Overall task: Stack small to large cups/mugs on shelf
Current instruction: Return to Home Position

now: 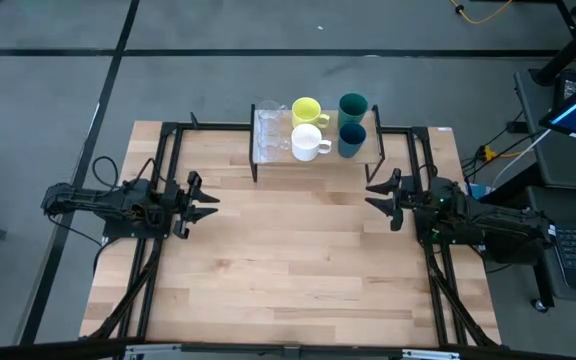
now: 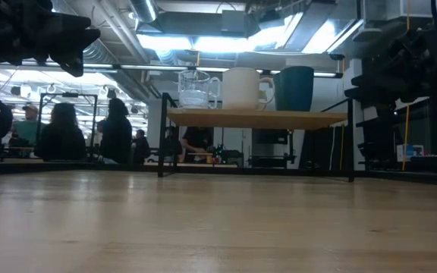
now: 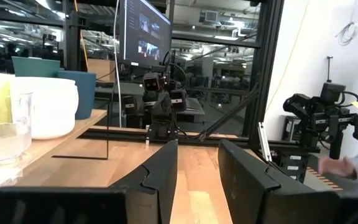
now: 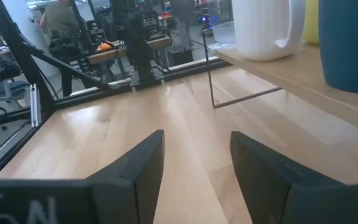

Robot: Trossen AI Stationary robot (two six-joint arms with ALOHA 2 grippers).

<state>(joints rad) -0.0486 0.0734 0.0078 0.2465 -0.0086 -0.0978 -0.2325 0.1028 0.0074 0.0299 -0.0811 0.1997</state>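
Shelf (image 2: 256,118), twelve o'clock: two glasses (image 1: 268,145), two mugs (image 1: 308,143), two cups (image 1: 351,138). Left pincer (image 1: 206,197) at nine, right pincer (image 1: 372,196) at three, agape, empty.

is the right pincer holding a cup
No, the right pincer is open, with only bare table showing in its gap.

Six cups (image 1: 309,143) on shelf (image 2: 256,119), at rear of table (image 1: 288,260)
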